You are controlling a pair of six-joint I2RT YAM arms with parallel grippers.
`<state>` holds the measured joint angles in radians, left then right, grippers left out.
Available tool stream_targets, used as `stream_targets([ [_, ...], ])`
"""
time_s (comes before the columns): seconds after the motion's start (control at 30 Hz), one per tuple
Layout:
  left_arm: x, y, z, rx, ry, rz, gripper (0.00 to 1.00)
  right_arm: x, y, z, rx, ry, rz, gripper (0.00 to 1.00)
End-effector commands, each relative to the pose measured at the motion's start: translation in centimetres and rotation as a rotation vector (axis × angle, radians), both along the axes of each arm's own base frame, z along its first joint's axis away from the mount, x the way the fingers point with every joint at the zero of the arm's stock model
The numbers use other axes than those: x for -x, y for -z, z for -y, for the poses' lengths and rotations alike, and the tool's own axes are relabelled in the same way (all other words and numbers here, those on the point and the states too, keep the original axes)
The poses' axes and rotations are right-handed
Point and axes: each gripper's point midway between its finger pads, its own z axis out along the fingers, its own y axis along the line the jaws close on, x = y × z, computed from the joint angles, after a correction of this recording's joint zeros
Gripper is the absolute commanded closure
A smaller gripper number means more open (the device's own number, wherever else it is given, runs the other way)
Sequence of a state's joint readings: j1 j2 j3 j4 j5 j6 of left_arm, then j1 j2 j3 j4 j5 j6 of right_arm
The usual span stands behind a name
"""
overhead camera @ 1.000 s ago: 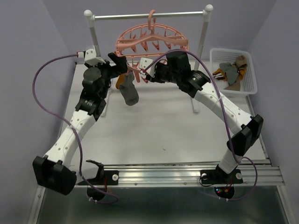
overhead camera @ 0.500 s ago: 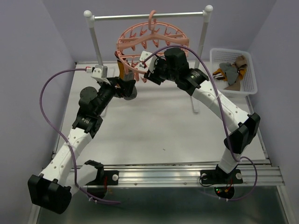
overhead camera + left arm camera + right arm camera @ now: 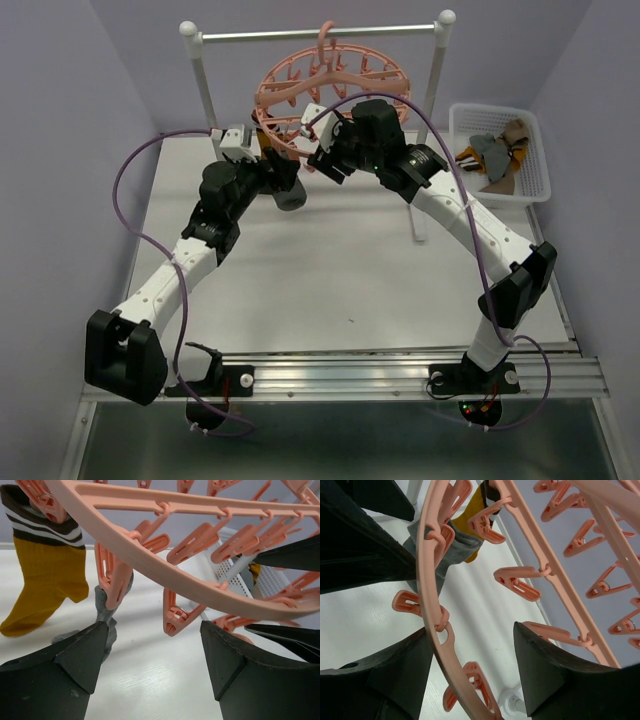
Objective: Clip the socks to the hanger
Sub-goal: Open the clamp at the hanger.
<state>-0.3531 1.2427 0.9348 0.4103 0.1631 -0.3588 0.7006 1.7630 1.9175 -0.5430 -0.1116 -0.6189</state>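
A pale, matte white desk [image 3: 330, 270] fills the floor of a small booth with plain lilac walls [image 3: 120, 60]; an aluminium track [image 3: 350, 375] runs along its near edge under the arm bases. At the far edge stands a rail stand [image 3: 320, 35] with white posts. The salmon-pink hanger [image 3: 325, 85] hangs from its bar by the top hook, ring tilted and clips dangling. A white mesh basket [image 3: 540, 160] sits at the desk's right edge with loose socks [image 3: 495, 155] heaped inside. Both arms reach up to the ring's near side. The left claw [image 3: 152, 627] is spread wide with nothing between its fingers, just below the ring. Beyond it a mustard sock [image 3: 45, 580] with a dark striped cuff and a grey sock [image 3: 107, 615] each hang from a clip, toes near the desk. The right claw [image 3: 472, 630] also stands wide, and the ring runs through the gap. Whether its left finger touches the plastic is hard to say from this close angle, but it is not clamped.
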Motion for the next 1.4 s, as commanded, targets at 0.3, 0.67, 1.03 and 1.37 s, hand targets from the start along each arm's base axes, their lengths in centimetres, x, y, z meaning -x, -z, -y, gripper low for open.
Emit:
stream_targets([
  [0.3,-4.0,-7.1,-2.4,0.026,-0.202,0.165,0.14,1.6,-4.8,1.0,-0.027,-0.059,0.112,0.17],
  [0.67,-5.2,-7.0,-2.7,0.012,-0.246,0.16,0.14,2.5,-6.9,1.5,-0.063,-0.055,0.113,0.11],
  [1.03,-5.9,-7.3,-2.9,-0.002,-0.266,0.161,0.13,0.9,-5.2,4.8,0.077,0.006,0.142,0.19],
  [1.37,-6.3,-7.6,-2.9,-0.005,-0.271,0.16,0.14,0.8,-3.1,5.7,0.126,0.009,0.093,0.54],
])
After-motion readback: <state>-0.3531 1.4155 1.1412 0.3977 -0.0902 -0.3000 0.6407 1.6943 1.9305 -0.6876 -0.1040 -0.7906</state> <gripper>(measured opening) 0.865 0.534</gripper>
